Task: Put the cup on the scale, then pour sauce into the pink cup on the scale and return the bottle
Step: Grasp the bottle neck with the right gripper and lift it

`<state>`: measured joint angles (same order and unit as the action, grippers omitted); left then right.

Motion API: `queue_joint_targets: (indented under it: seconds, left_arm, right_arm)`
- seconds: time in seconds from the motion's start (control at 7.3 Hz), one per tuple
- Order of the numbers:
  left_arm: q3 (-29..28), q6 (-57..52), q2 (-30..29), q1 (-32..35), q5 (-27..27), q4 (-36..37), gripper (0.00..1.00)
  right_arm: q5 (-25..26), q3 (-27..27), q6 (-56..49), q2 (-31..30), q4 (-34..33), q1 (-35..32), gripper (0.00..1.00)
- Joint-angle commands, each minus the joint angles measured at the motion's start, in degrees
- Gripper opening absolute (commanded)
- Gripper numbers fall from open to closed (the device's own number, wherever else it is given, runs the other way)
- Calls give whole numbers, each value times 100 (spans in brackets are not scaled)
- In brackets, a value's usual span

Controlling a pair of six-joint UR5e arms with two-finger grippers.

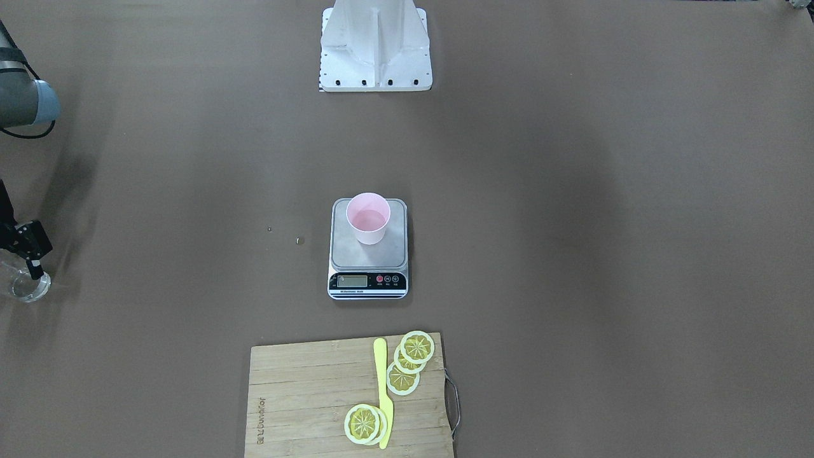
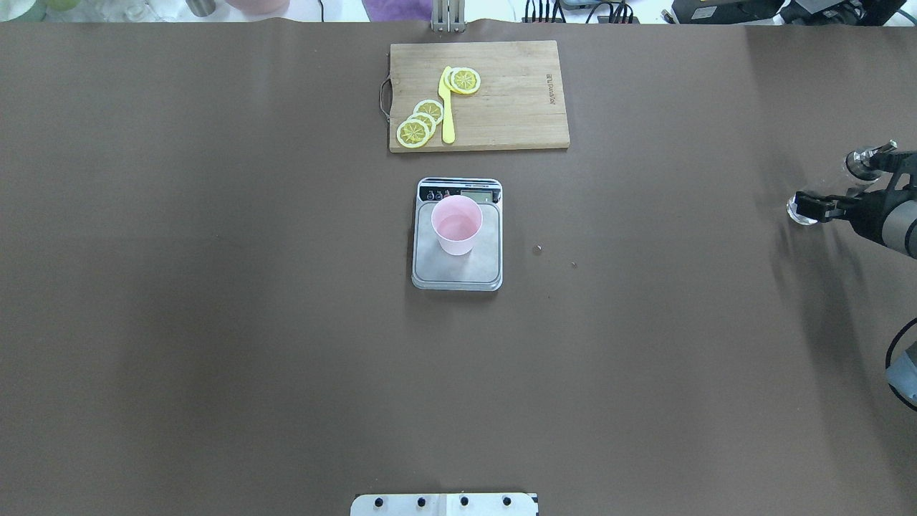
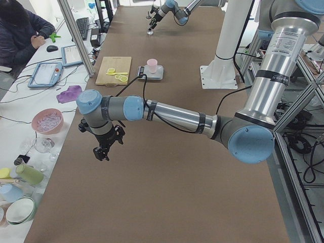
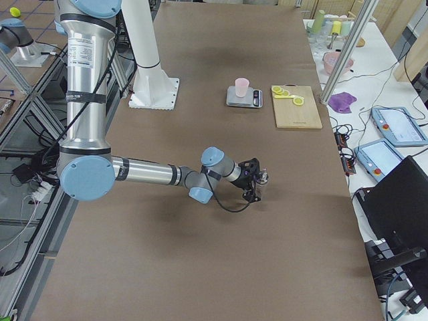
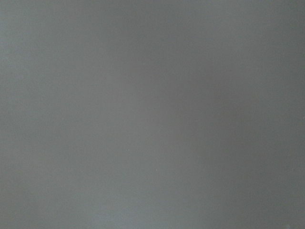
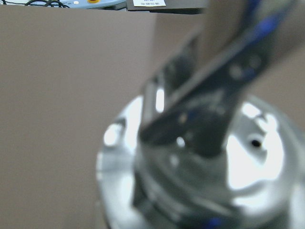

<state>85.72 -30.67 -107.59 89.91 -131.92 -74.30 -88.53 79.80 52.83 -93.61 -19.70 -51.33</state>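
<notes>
The right gripper point(image 1: 37, 267), a black 2-finger claw, is at the clear cylindrical bottle with a silver metal pourer cap point(image 1: 25, 287), near the right end of the brown table point(image 2: 215, 322). In the right wrist view its dark fingers point(image 6: 224, 95) cross in front of the bottle's shiny top. The blur hides whether they clamp the bottle or stand apart from it, so I cannot tell. In the 2 side views the bottle is small but looks upright on the table, long axis vertical, silver cap up.

The left gripper point(image 3: 102, 153) hangs over the table's left end, pointing down. It shows in 1 side view only, so how far its fingers stand apart cannot be told.

The small pale pink tapered plastic cup point(image 1: 367, 219) stands upright, mouth up, on the brushed steel platform of the small rectangular digital kitchen scale point(image 1: 356, 254). The scale is at the table's middle, well apart from both grippers. Its black display strip faces the wooden cutting board point(image 1: 299, 394), which carries 5 yellow lemon slices point(image 1: 418, 347) and 1 yellow plastic knife point(image 1: 382, 388). 2 small specks point(image 1: 299, 240) lie on the table beside the scale.
</notes>
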Motion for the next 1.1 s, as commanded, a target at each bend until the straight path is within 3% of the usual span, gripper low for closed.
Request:
queue_joint_targets:
  seconds: [0.0, 0.14, 0.41, 0.69, 0.96]
  left_arm:
    - [-3, 0, 1, 0, 0, -6, 98]
    - [6, 0, 1, 0, 0, -6, 98]
    - [6, 0, 1, 0, 0, -6, 98]
    - [15, 0, 1, 0, 0, -14, 98]
    - [15, 0, 1, 0, 0, -15, 98]
  right_arm:
    - [19, -9, -1, 18, -7, 0, 95]
    - [46, 0, -1, 10, 1, 0, 83]
    - [46, 0, -1, 10, 10, 0, 46]
    - [46, 0, -45, 1, 54, 0, 0]
    - [11, 79, -71, -17, 54, -18, 0]
